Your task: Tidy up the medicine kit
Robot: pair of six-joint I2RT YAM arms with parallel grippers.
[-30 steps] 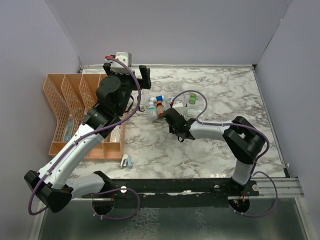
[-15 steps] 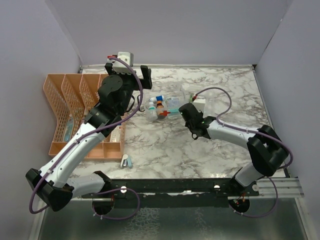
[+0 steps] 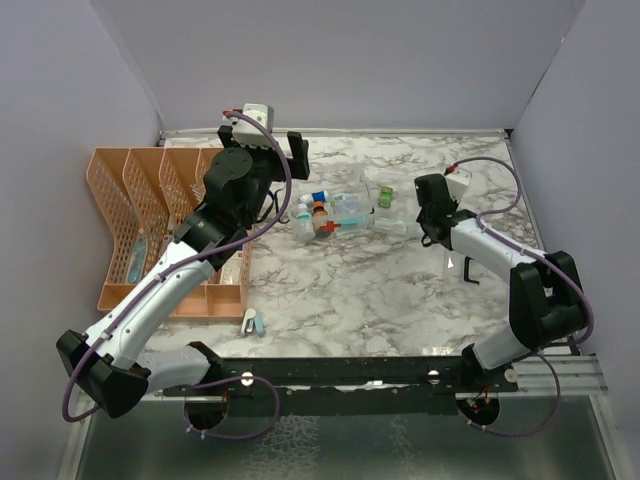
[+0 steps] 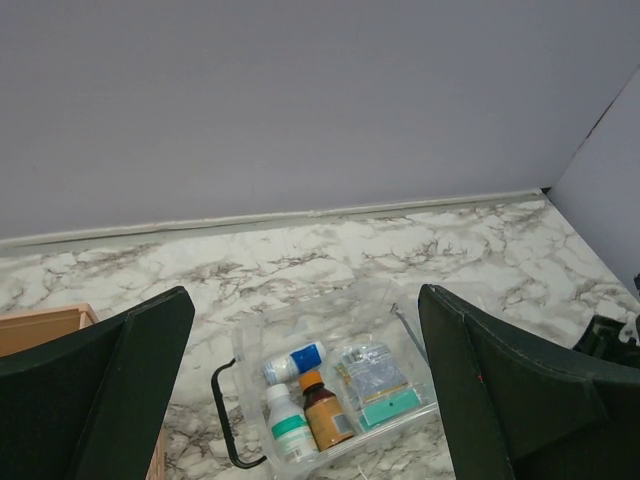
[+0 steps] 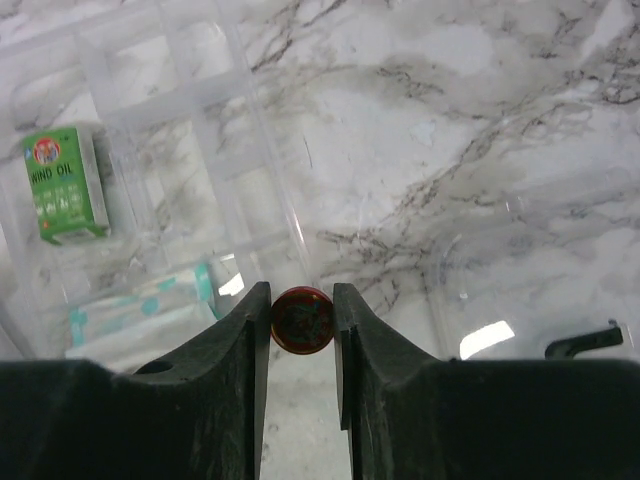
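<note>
The medicine kit (image 3: 352, 192), a clear box with a black handle (image 4: 228, 420), stands at the table's back middle. It holds a blue-capped white bottle (image 4: 295, 360), a green-labelled white bottle (image 4: 288, 425), a brown bottle (image 4: 322, 410) and flat packets (image 4: 385, 385). A clear divided tray (image 5: 190, 110) beside it holds a green box (image 5: 65, 183) and a teal-and-white packet (image 5: 140, 305). My left gripper (image 3: 265, 150) hangs open high above and in front of the kit, which shows between its fingers (image 4: 305, 300). My right gripper (image 3: 430, 228) is shut on a small red round tin (image 5: 302, 320), just right of the tray.
An orange lattice organizer (image 3: 140, 220) fills the left side. A small white-and-blue item (image 3: 252, 321) lies near the front edge. Another clear container with a black handle (image 3: 470, 272) lies on the marble right of my right gripper. Walls close the back and both sides.
My right arm has swung from the near side of the kit to the right, past the clear tray. My left gripper has drifted slightly right.
</note>
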